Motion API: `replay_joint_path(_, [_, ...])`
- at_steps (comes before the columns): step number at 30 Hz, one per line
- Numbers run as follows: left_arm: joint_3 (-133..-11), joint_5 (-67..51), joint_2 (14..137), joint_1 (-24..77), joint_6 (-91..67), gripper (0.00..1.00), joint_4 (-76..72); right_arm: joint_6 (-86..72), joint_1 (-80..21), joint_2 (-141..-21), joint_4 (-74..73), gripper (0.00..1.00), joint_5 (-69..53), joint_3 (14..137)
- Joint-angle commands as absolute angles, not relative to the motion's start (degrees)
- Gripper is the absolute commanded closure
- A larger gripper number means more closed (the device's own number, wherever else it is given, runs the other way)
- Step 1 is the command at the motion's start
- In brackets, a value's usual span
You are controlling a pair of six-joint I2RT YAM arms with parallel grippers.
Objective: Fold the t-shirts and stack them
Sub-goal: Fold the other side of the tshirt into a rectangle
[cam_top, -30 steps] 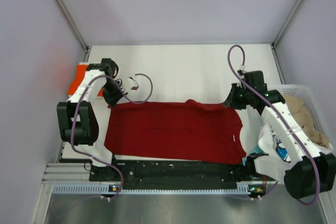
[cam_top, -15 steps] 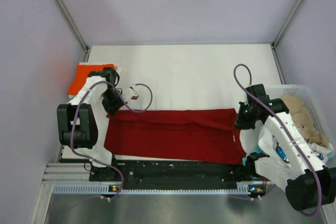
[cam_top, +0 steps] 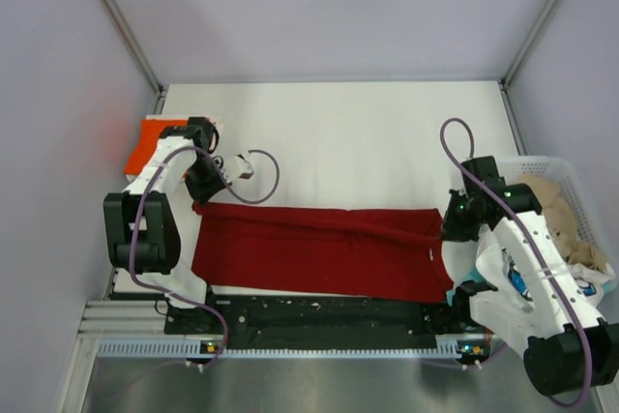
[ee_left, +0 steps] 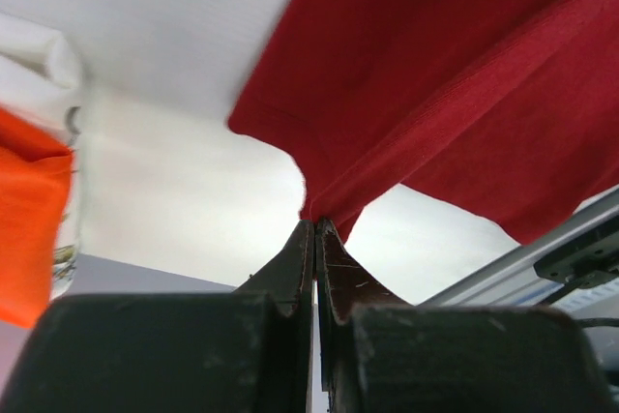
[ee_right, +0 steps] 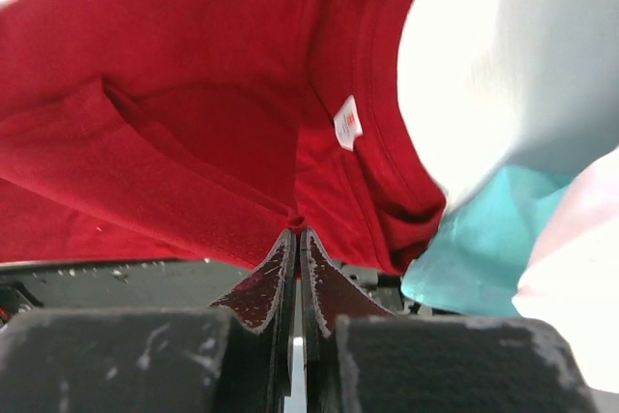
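Left gripper [ee_left: 315, 224] and right gripper [ee_right: 296, 232], each clenched on an opposite end of the red shirt [cam_top: 319, 253].

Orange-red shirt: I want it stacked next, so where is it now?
Top view: the orange-red shirt lies at the table's left edge, beyond the dark red shirt's left end.

A white table [cam_top: 338, 128] stands between pale grey walls [cam_top: 329, 7], with slanted metal posts [cam_top: 116, 16] rising from its far corners. A white plastic lattice basket [cam_top: 551, 160] sits at the table's right edge. A black plate [cam_top: 329, 312] lines the near edge, with a ribbed metal rail [cam_top: 290, 346] just in front of it
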State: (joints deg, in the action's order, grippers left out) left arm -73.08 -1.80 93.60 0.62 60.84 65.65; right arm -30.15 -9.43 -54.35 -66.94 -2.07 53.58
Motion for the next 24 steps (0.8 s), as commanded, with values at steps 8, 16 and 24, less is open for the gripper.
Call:
replay_joint_path(8, [-66.9, 2.6, 94.4, 0.4, 64.4, 0.93, 69.3, -35.9, -8.9, -54.0, -63.7, 1.0, -12.1, 39.7])
replay_joint_path(16, [-66.0, 3.7, 94.5, 0.4, 65.6, 0.52, 72.2, -39.1, -8.9, -54.9, -66.1, 0.52, -7.9, 39.4])
replay_joint_path(24, [-77.1, -7.4, 96.4, 5.6, 57.1, 0.53, 74.1, -39.5, -16.1, -54.7, -49.0, 0.92, -5.7, 46.1])
